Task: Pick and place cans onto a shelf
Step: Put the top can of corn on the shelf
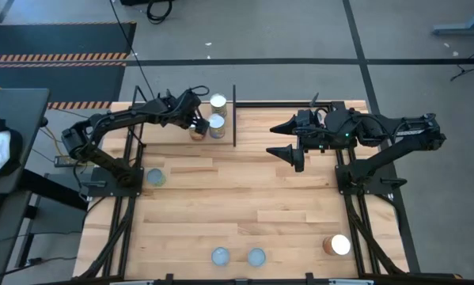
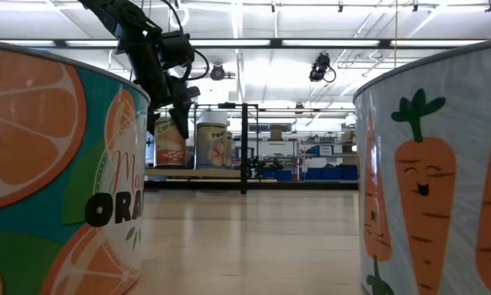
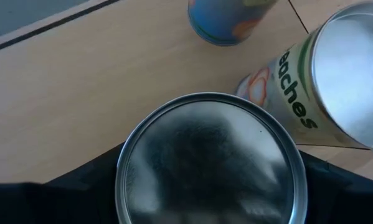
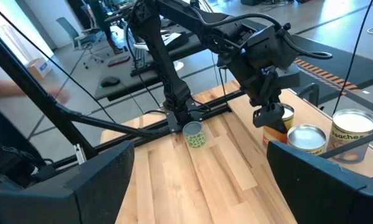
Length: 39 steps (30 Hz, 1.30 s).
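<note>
We see the left gripper [image 1: 195, 125] at the bench's [image 1: 244, 198] eleven o'clock, over the shelf [image 1: 181, 119], its fingers spread around an orange-brown can [image 1: 197, 131]; whether they press its sides we cannot tell. Two more cans stand just beside it on the shelf, a peaches can [image 1: 216, 123] and another [image 1: 218, 102] at its twelve o'clock. The right gripper [image 1: 288, 139] hangs at one o'clock with fingers released, holding nothing. On the bench, a blue-grey can [image 1: 155, 177] sits at nine o'clock, two blue-topped cans [image 1: 220, 256] [image 1: 256, 256] at six o'clock, and a white-topped can [image 1: 337, 245] at five o'clock.
</note>
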{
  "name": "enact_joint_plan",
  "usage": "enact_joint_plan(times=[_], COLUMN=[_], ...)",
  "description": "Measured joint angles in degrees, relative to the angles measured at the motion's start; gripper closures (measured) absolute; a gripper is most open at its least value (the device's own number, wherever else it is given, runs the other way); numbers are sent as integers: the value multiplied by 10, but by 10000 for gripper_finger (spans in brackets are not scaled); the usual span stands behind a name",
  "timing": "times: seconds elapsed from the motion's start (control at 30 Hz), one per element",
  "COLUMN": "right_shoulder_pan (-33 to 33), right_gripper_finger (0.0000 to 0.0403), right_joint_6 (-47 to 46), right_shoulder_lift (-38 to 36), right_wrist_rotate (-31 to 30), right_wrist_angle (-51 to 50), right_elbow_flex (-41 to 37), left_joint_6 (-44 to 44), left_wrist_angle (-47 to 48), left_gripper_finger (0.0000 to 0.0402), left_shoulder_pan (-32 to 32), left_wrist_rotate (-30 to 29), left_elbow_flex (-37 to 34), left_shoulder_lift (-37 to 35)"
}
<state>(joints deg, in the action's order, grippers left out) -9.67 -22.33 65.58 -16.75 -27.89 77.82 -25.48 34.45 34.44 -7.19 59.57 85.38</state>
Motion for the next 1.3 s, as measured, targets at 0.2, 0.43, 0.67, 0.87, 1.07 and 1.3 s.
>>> enact_joint_plan(times=[0.2,0.43,0.67,0.87,1.07,1.3], right_shoulder_pan=[0,0,0,0,0,0], right_gripper_finger=[27,27,27,27,27,27], right_joint_6=[0,0,0,0,0,0], right_shoulder_lift=[0,0,0,0,0,0], right_wrist_rotate=[0,0,0,0,0,0], right_wrist_angle=[0,0,0,0,0,0], right_elbow_flex=[0,0,0,0,0,0], left_joint_6=[4,4,-12,12,20,14], left_wrist_angle=[-6,4,1,-1,-2,-1], left_gripper_finger=[83,83,83,83,83,83], left_shoulder_pan=[-2,-5,-6,-6,-5,-5], left_wrist_rotate=[0,-1,-6,-6,-6,-6], left_elbow_flex=[0,0,0,0,0,0], left_shoulder_lift=[0,0,0,0,0,0])
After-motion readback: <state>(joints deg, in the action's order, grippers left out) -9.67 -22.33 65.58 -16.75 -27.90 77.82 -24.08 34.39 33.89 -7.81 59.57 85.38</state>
